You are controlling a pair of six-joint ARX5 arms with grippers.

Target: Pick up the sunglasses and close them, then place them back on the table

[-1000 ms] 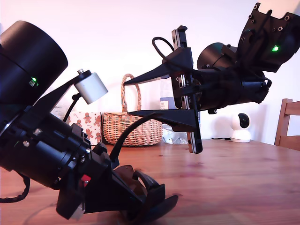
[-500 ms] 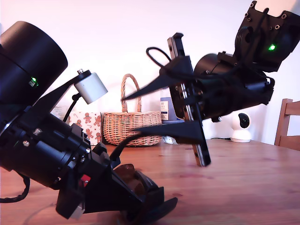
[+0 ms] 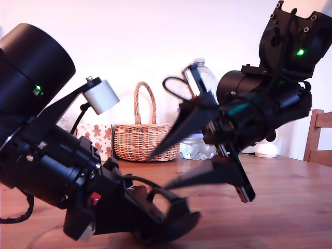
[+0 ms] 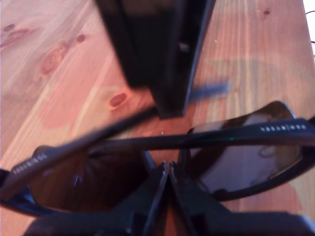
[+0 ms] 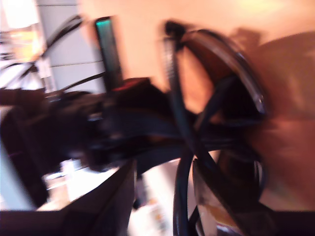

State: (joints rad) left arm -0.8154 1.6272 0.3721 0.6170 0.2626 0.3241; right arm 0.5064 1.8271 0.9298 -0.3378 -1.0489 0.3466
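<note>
The black sunglasses sit low over the table at the exterior view's lower left. My first gripper is shut on the bridge between their dark lenses. Slim temple arms run across the lenses in the first wrist view. My second gripper comes in from the exterior view's right, open, with its pointed fingers angled down just above the sunglasses. One of its fingers hangs dark and blurred over the frame. The second wrist view is smeared, showing the sunglasses beyond my open jaws.
At the back of the table stand a wicker basket, a gingerbread-print box, a water bottle and a small white camera. A wooden chair is at the exterior view's right edge.
My second gripper has swung down and tilted towards the sunglasses, uncovering the water bottle behind it. The first gripper has stayed put with the sunglasses.
</note>
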